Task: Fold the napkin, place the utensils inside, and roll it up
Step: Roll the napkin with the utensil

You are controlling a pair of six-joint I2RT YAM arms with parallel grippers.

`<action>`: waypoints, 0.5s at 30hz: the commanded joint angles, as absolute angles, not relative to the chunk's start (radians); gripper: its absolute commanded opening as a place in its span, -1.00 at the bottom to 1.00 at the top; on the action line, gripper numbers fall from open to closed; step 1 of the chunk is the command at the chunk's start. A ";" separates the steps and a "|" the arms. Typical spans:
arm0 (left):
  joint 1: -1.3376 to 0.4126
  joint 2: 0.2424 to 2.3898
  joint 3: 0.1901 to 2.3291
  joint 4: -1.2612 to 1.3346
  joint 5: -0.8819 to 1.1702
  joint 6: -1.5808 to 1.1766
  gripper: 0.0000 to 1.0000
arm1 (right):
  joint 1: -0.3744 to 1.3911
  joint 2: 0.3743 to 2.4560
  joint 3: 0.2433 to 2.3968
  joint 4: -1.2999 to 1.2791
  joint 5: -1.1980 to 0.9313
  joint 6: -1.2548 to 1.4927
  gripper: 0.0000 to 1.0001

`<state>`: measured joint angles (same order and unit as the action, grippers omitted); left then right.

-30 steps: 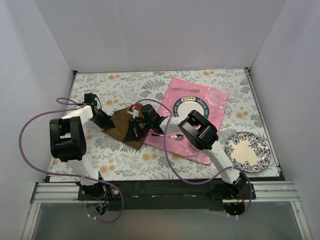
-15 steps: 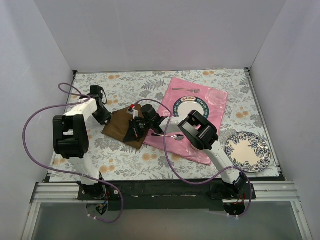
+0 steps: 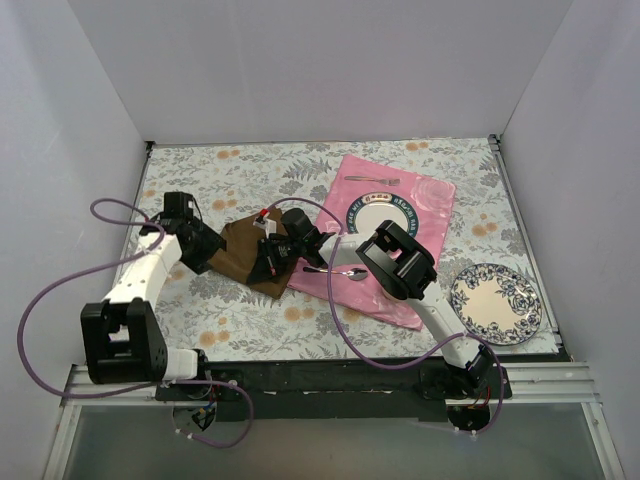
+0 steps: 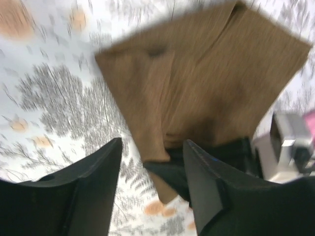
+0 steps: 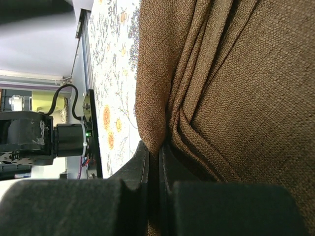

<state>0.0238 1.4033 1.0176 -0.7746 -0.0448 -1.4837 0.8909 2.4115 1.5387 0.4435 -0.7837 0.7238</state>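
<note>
Folding looks partly done: napkin [image 3: 243, 255] lies layered on the counter [image 3: 250, 175] beside the mat [image 3: 425, 205]. Right end effector [image 5: 153, 150] pinches its folded edge; left end effector [image 4: 151, 147] hangs spread at its corner. Fork [image 3: 372, 180] and spoon [image 3: 336, 271] wait on the mat; rolling remains.

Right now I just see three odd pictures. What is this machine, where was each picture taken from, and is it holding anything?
These are two robot arms bolted at the near edge of a flowered table. The wide picture looks down from above and behind them; the two close-ups come from a camera on each wrist. On the table lie a brown napkin, a pink mat bearing a plate, a fork and a spoon, and a second plate to the right. The right gripper is pinched shut on a fold of the napkin. The left gripper is open, raised above the napkin, gripping nothing; that picture is blurred.
</note>
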 commanded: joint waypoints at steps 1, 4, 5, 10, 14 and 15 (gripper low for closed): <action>0.023 1.241 0.847 -0.704 0.164 -1.640 0.15 | 0.890 2.454 1.546 0.331 -0.762 0.675 -0.97; 0.025 1.235 0.787 -0.652 0.210 -1.723 0.18 | 0.890 2.453 1.548 0.328 -0.758 0.669 -0.97; 0.025 1.247 0.781 -0.637 0.250 -1.739 0.15 | 0.891 2.454 1.549 0.325 -0.756 0.669 -0.97; 0.025 1.331 0.753 -0.585 0.298 -1.825 0.06 | 0.890 2.447 1.545 0.322 -0.746 0.661 -0.97; 0.026 1.373 0.747 -0.528 0.287 -1.841 -0.11 | 0.891 2.447 1.552 0.301 -0.739 0.641 -0.97; 0.026 1.385 0.753 -0.529 0.281 -1.836 -0.12 | 0.890 2.447 1.554 0.296 -0.739 0.638 -0.97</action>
<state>0.0238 1.3632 0.7479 -0.5892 0.2558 -1.7950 0.8909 2.4119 1.5505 0.4156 -0.7849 0.6983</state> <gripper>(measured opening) 0.451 0.077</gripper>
